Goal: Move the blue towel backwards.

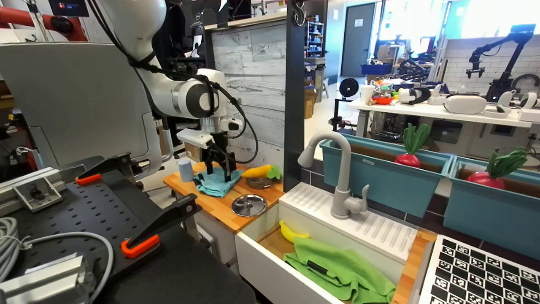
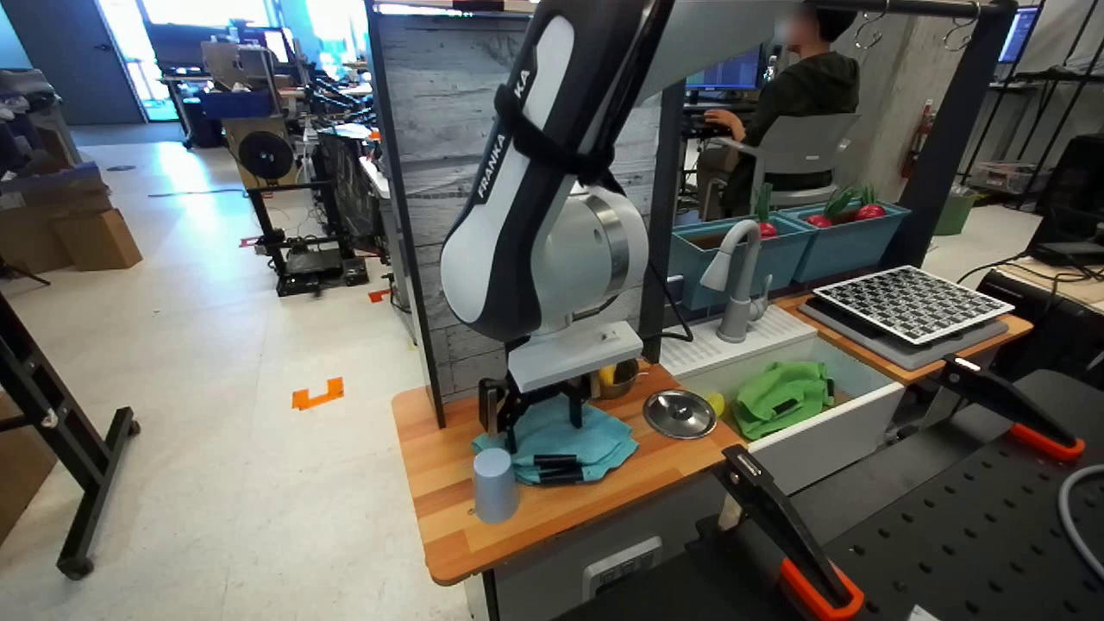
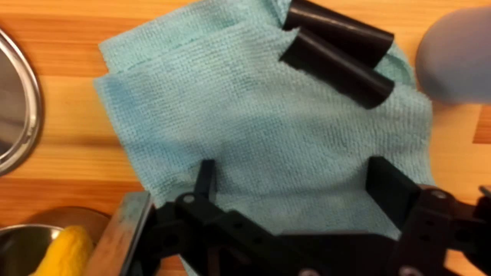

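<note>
Fingers (image 3: 389, 188) parted wide and released, your end effector (image 3: 290, 165) is pointing down at the folded blue towel (image 3: 245, 96), which is lying on the table (image 2: 448, 526) directly below and between the tips; the views are not showing whether they are touching it. Past one finger, a blue-gray cup (image 2: 494, 492) is standing just beside the towel; past the opposite finger, a metal pot (image 1: 258, 183) is bearing a yellow toy vegetable (image 1: 255, 172), with a round lid (image 1: 249, 205) lying near. Above the end effector, your white-and-black arm (image 2: 548, 250) is bending over the table, its wrist hanging straight down.
</note>
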Robot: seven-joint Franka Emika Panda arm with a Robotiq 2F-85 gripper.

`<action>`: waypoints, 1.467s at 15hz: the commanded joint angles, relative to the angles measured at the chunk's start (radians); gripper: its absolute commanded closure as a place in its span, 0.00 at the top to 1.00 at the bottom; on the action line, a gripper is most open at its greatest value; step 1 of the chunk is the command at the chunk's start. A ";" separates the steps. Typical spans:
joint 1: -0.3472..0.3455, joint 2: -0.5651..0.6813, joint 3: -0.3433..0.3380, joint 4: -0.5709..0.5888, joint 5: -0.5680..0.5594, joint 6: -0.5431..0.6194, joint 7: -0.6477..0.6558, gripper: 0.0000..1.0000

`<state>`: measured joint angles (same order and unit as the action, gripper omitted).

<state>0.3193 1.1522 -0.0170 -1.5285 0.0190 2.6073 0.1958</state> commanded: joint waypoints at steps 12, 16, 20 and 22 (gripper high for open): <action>0.037 0.056 -0.017 0.141 -0.069 -0.028 0.008 1.00; 0.054 0.024 -0.027 0.091 -0.087 -0.002 0.016 1.00; 0.093 -0.039 -0.063 -0.010 -0.111 0.074 0.064 1.00; 0.111 -0.089 -0.080 -0.088 -0.112 0.132 0.077 1.00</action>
<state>0.3930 1.1655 -0.0597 -1.4694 -0.0599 2.6616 0.2223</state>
